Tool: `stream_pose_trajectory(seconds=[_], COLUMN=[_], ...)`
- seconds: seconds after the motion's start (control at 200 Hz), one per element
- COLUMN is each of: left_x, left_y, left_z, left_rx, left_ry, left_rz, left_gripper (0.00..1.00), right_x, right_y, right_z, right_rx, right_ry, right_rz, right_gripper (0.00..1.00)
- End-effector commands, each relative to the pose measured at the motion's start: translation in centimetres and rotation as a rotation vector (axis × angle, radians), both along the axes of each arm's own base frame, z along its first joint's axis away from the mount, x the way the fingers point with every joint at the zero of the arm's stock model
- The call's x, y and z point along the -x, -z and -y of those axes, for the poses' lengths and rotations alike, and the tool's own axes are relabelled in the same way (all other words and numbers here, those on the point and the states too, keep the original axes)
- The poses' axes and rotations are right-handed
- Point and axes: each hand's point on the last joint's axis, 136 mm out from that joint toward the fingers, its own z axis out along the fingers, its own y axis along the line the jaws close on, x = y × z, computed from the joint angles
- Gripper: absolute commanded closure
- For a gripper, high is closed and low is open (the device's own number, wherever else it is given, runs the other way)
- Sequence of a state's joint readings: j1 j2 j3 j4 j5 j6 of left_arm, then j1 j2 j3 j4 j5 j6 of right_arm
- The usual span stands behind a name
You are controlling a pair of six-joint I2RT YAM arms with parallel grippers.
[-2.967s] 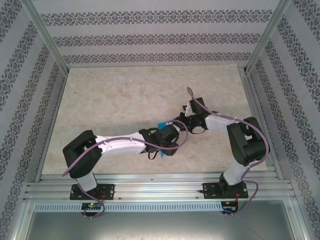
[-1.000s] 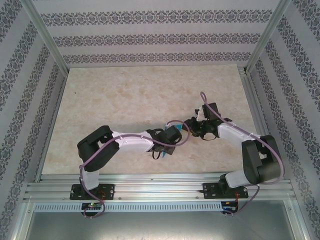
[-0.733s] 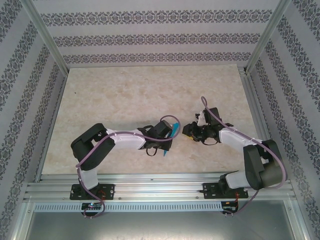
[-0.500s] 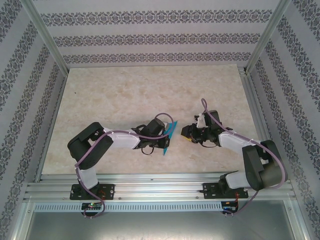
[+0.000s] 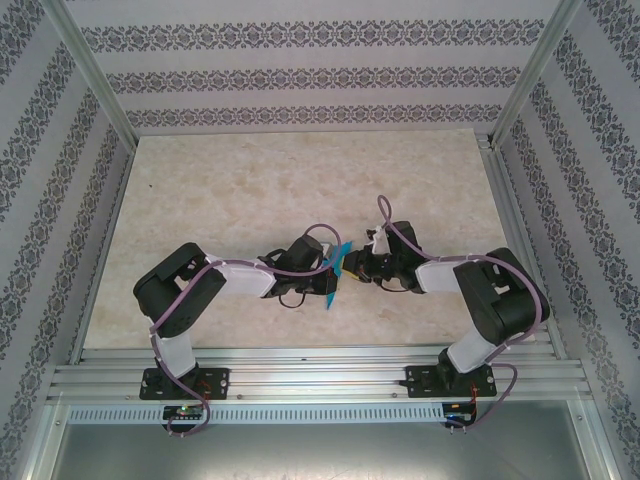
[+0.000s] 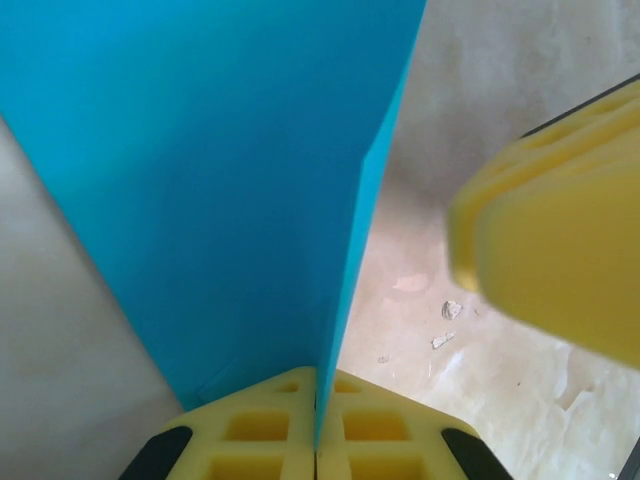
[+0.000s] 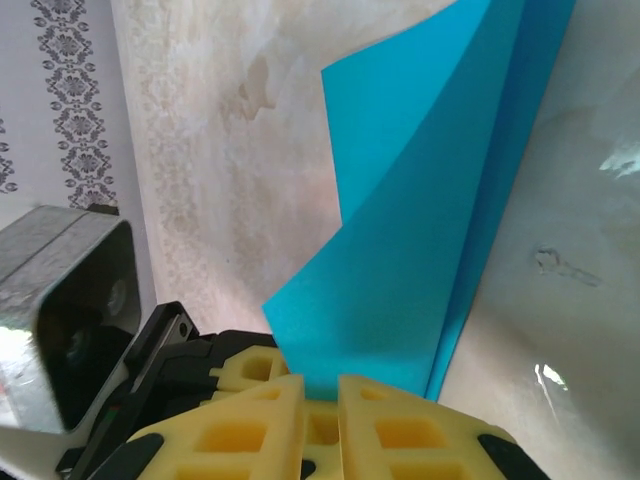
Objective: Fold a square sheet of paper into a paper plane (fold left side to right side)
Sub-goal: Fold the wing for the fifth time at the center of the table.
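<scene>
Your left gripper is clamped on an edge of the cyan-blue sheet of paper. It holds the sheet upright between the two arms, over the front middle of the marbled beige tabletop. Your right gripper, its yellow latticed fingers almost together, is beside the sheet on the opposite side. The paper is thin, matte and unmarked, doubled into at least two layers along one crisp, straight crease. By my reading the left-to-right fold is made. The pointed nose and the wing folds are left to do.
</scene>
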State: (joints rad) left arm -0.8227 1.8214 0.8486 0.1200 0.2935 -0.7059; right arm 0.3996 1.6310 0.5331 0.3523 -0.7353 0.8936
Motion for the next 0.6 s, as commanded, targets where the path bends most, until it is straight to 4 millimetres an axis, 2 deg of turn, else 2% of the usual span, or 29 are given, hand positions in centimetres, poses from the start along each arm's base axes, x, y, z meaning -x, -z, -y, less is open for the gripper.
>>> stream_pose_trajectory(seconds=[0.0, 0.28, 0.595], left_x=[-0.1, 0.0, 0.3], left_y=[0.6, 0.5, -0.2], left_z=[-0.4, -0.4, -0.9], left_rx=[0.011, 0.018, 0.025], left_ry=[-0.022, -0.021, -0.029], left_rz=[-0.021, -0.021, -0.010], left_gripper=[0.92, 0.89, 0.72], right_x=[-0.9, -1.4, -1.1], right_y=[-0.4, 1.4, 3.1], right_z=[-1.1, -1.5, -1.1], right_rx=[-0.039, -0.021, 0.035], right_ry=[-0.004, 0.002, 0.001], right_rz=[0.029, 0.007, -0.022], right_gripper=[0.84, 0.85, 0.85])
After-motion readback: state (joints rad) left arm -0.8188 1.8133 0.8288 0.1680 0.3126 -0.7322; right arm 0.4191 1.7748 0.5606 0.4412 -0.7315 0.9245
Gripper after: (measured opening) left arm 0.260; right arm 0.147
